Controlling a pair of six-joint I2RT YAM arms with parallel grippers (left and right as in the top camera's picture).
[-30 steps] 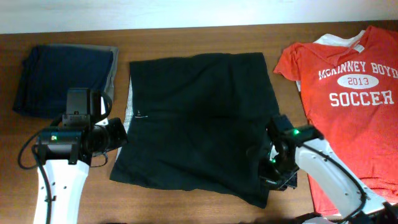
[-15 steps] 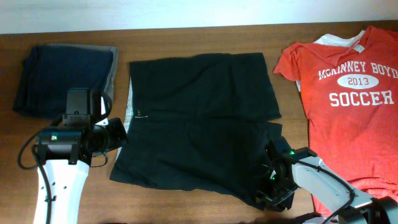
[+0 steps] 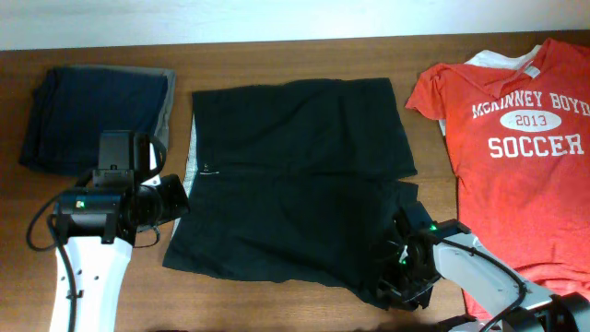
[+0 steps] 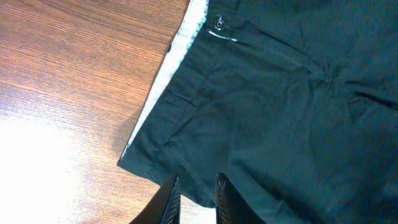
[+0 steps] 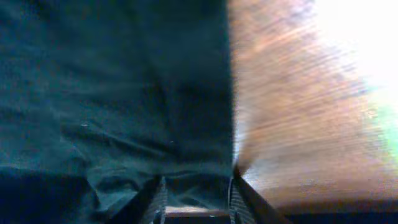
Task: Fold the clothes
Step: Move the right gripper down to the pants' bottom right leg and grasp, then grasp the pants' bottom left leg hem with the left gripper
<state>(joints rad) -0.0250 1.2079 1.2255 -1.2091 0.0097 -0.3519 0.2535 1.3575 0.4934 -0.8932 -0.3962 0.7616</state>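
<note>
The left gripper (image 4: 196, 190) hovers above the black shorts (image 3: 295, 166) at the waist edge. The right gripper (image 5: 198, 185) straddles their hem, not yet gripping

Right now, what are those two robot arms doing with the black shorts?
They are working on folding the black shorts, spread out on the table. The left gripper hovers above the waistband edge; the right gripper straddles a leg hem, where the cloth bunches up. Neither has pinched it yet. The red T-shirt and the folded dark clothes lie off to the sides.
</note>
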